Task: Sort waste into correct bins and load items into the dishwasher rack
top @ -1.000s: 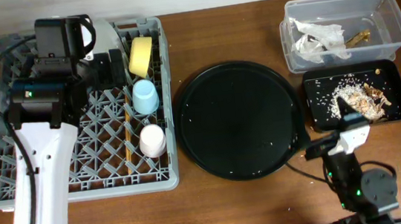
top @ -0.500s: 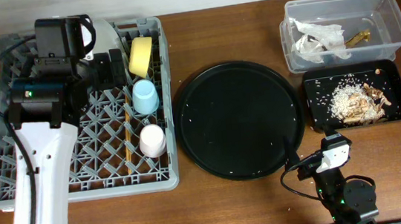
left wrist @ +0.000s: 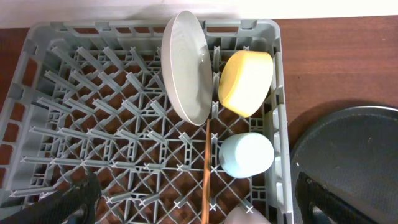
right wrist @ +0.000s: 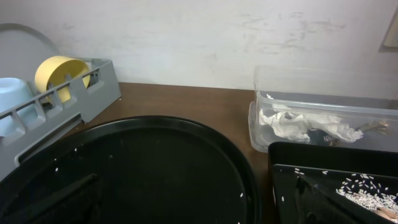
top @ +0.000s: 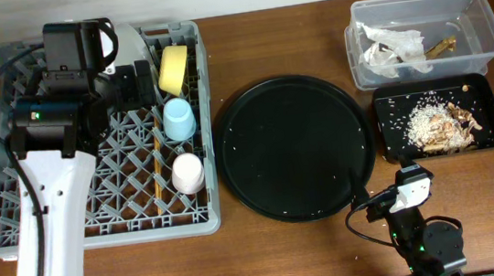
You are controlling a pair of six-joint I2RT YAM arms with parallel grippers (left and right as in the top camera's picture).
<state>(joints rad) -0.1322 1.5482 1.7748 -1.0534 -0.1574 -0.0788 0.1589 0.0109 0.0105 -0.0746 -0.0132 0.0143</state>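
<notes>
The grey rack holds the grey plate on edge, the yellow bowl on its side, the blue cup and pink cup upside down, and the chopsticks. My left gripper is open and empty above the rack. The clear tub holds the white napkin and gold wrapper. The black rectangular tray holds rice and brown scraps. My right gripper is open and empty, low near the front edge.
The large round black tray lies in the middle with a few rice grains on it. It fills the lower part of the right wrist view. The left arm's white link crosses the rack's front left.
My right arm has drawn back from the black rectangular tray toward the table's front edge, and has been still for the last half second. The left arm has not moved.
</notes>
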